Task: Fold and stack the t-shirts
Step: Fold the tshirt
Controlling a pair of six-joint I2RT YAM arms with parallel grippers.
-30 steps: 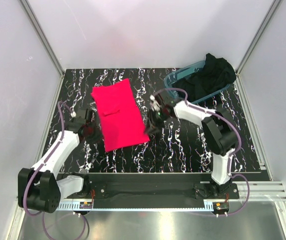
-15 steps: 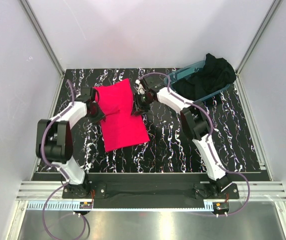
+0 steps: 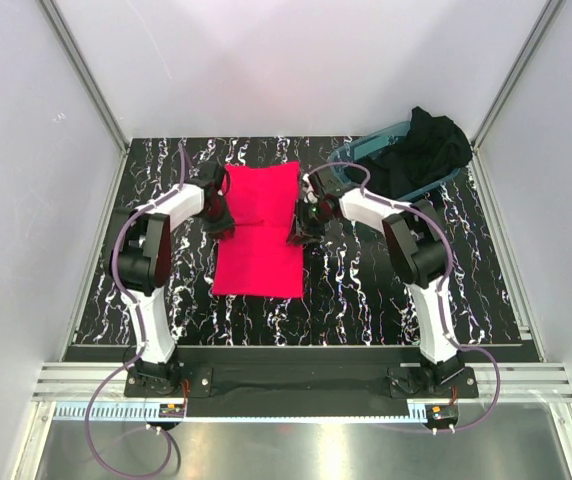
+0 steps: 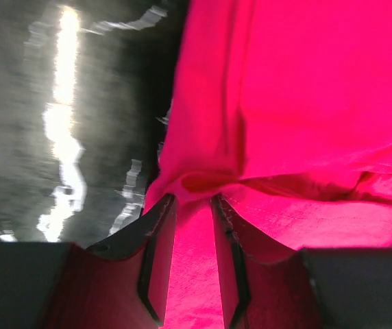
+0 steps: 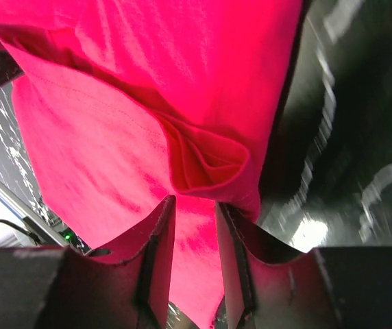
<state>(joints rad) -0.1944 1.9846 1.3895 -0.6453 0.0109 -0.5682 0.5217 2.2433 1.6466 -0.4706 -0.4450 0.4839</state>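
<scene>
- The red shirt (image 3: 258, 235) lies at frame centre as a smooth upright rectangle, with a fold line across its middle.
- The left gripper (image 3: 218, 214) and the right gripper (image 3: 302, 224) each press on a bunched side edge of it.
- The black shirt (image 3: 421, 150) sits crumpled in the tub (image 3: 349, 152), upper right.

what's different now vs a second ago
Both arms reached farther from their bases; the left gripper and right gripper now press on the red t-shirt at its side edges. The shirt turned from skewed to square. The black t-shirt in the teal tub stayed put.
</scene>
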